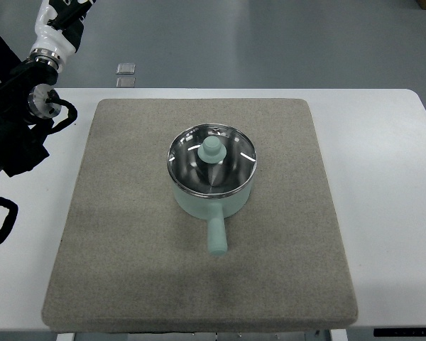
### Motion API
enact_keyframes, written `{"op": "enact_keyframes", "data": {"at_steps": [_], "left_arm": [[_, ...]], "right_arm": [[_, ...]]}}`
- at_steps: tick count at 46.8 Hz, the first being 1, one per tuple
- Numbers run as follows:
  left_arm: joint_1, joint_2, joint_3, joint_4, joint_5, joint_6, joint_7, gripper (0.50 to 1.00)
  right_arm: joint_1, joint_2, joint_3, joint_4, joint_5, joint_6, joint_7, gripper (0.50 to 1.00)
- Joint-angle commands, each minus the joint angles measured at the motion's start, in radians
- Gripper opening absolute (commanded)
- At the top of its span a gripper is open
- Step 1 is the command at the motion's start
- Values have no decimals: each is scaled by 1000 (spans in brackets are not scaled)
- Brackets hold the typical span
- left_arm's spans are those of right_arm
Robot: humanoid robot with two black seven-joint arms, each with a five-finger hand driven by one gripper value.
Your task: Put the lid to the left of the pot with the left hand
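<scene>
Top view: pot point(211, 195) at mat point(128, 270) centre, handle toward camera. Lid point(211, 159) seated on pot. Left hand point(14, 135) at left table point(390, 185) edge, well apart; finger state not discernible.

lid point(211, 160): glossy glass, metal rim | pot point(213, 206): smooth mint enamel | mat point(128, 249): rough cloth

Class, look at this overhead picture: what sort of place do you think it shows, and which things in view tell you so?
Probably a robot test bench in a lab or workshop, not a kitchen. A lidded pot sits alone on a grey mat on a plain white table, a robot arm waits at the left, and the floor is bare grey.
</scene>
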Motion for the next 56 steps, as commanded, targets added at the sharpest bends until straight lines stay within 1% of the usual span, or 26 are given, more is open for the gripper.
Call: {"op": "enact_keyframes", "data": {"at_steps": [1,9,18,28,43,46,48,52,56], "left_arm": [[-1,-1,0,-3,2,-5,1,994],[-7,8,26,-37,2,-3,3,994],[-61,11,206,-40,2,-1,3,994],[-137,22,376,-77,2,-3,5,994],[-249,65,652,-206,12,-23,5,994],[-280,65,735,-215,47,-41,5,994],[-304,67,788,-215,83,-67,5,994],[-341,70,856,-215,152,-136,5,994],[-372,83,867,-216,237,-210,5,994]], "right_arm": [[0,0,0,0,0,0,0,924],[0,0,0,0,0,0,0,924],[0,0,0,0,0,0,0,924],[0,0,0,0,0,0,0,924],[0,0,0,0,0,0,0,924],[0,0,0,0,0,0,0,924],[0,0,0,0,0,0,0,924],[0,0,0,0,0,0,0,924],[0,0,0,0,0,0,0,924]]}}
